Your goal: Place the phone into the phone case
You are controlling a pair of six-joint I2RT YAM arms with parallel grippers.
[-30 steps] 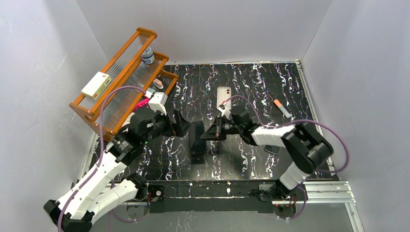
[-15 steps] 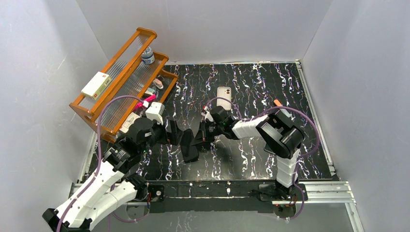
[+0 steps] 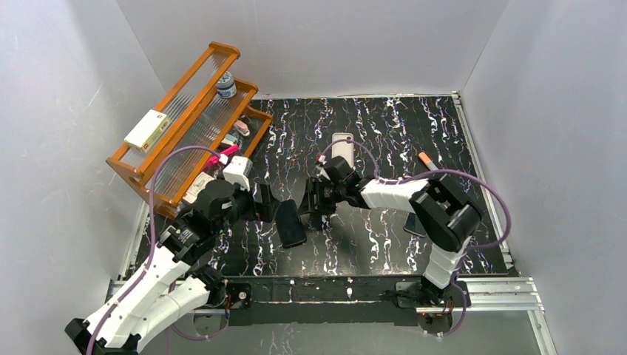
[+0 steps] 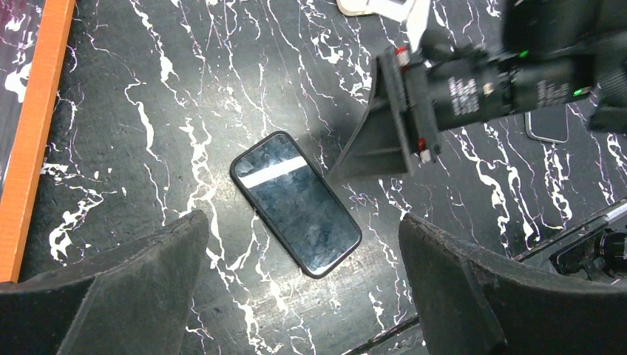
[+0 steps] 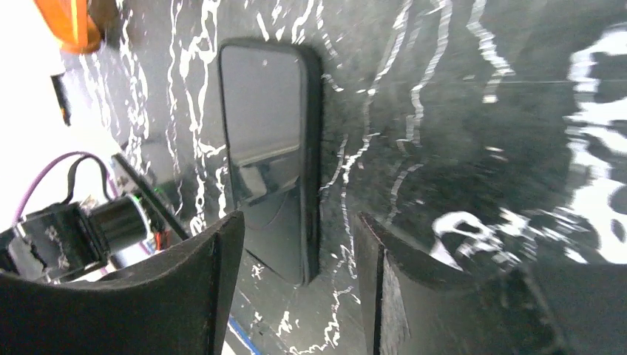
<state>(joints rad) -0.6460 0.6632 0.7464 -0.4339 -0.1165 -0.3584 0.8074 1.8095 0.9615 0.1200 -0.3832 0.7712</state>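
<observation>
The phone point(image 3: 290, 223) lies flat and screen-up on the black marbled table, between the two arms. In the left wrist view the phone point(image 4: 296, 203) rests diagonally just beyond my left gripper point(image 4: 303, 296), which is wide open and holds nothing. My right gripper point(image 5: 296, 288) is open, low over the table, with the near end of the phone point(image 5: 270, 148) just ahead of its jaws, and neither finger presses on it. The cream-white phone case point(image 3: 341, 142) lies farther back, partly behind the right arm's cable. From above, the left gripper point(image 3: 272, 207) and right gripper point(image 3: 314, 203) flank the phone.
A wooden rack point(image 3: 185, 118) with small items stands at the back left. Another black slab point(image 3: 415, 225) lies by the right arm, and an orange-capped marker point(image 3: 431, 166) lies at the right. White walls enclose the table.
My right gripper was shut above the table. It has opened, and the phone lies flat on the table. The left gripper stayed open and drew back slightly.
</observation>
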